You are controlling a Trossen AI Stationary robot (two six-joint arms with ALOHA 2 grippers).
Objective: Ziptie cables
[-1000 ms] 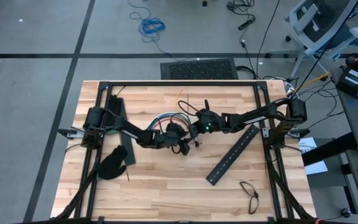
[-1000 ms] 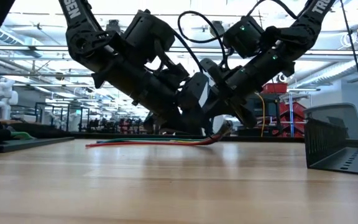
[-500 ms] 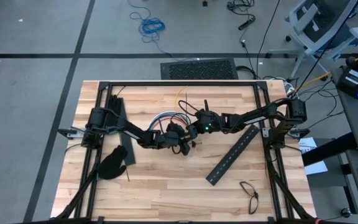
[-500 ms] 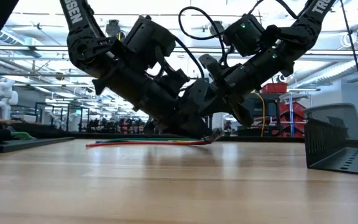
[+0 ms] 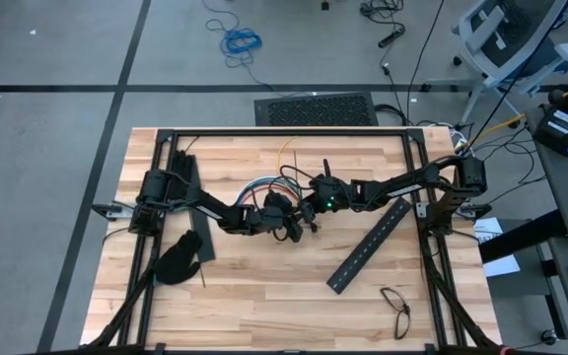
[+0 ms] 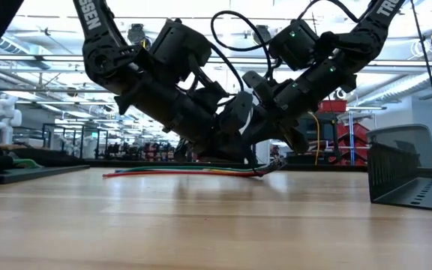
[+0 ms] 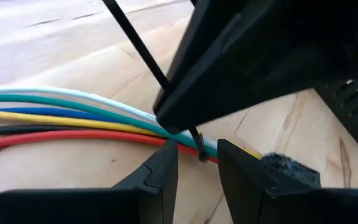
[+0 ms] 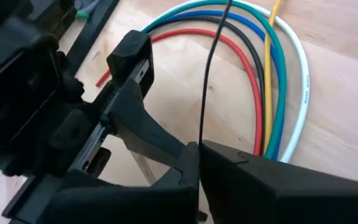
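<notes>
Left wrist view: narrowed left gripper [image 7: 197, 165] straddles thin black plastic ziptie [image 7: 197, 148], crossing multicoloured flexible cables [image 7: 73, 121]; right gripper [image 8: 199, 155] pinches it.

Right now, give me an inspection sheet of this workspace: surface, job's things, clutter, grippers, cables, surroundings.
Surface: wooden table inside a black frame.
Job's things: coloured wires lying curved at the table's middle; thin black ziptie rising from the right gripper.
Clutter: black slotted bar on the right side; black glove at the left; eyeglasses near the front right corner.
Grippers: left gripper low over the wires, fingers apart around the ziptie's end; right gripper shut on the ziptie.
Cables: blue cord coiled on the floor beyond the table.
Surroundings: office chair at the far right; floor grate behind the table.
</notes>
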